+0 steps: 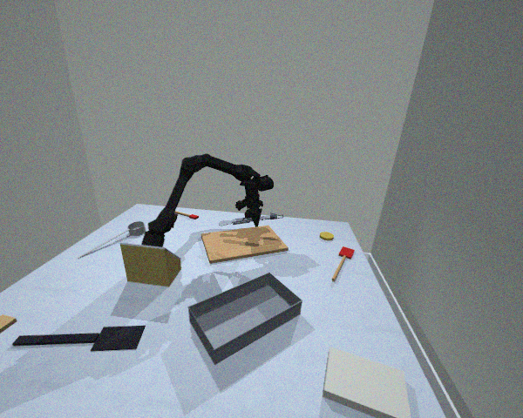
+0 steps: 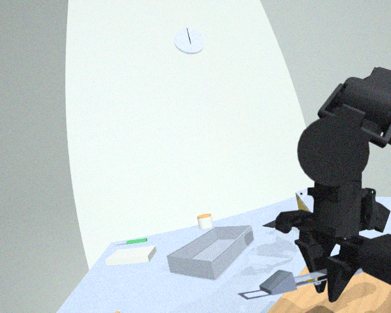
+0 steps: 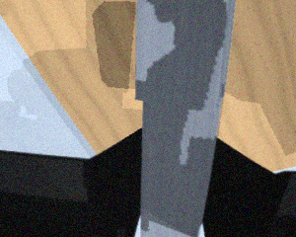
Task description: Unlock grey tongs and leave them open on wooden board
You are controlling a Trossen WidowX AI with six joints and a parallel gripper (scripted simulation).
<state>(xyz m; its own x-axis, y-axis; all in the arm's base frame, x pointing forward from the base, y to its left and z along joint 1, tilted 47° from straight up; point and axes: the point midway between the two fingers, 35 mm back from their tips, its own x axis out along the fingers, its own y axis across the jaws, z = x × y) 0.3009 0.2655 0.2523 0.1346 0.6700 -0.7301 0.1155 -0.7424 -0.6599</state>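
Clamped in the gripper (image 2: 323,281), the grey tongs (image 2: 283,282) hang level just above the wooden board's (image 1: 243,244) far edge, well beyond the roasting tin (image 1: 246,310), apparently positioned for setting down.

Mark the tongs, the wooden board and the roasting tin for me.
tongs (image 2: 278,282), exterior view: grey block at the hinge end.
wooden board (image 1: 226,252), top view: bare near-left part of its face.
roasting tin (image 1: 248,322), top view: its dark near wall.

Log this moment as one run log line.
gripper: shut on grey tongs | tongs: level above wooden board edge | roasting tin: empty
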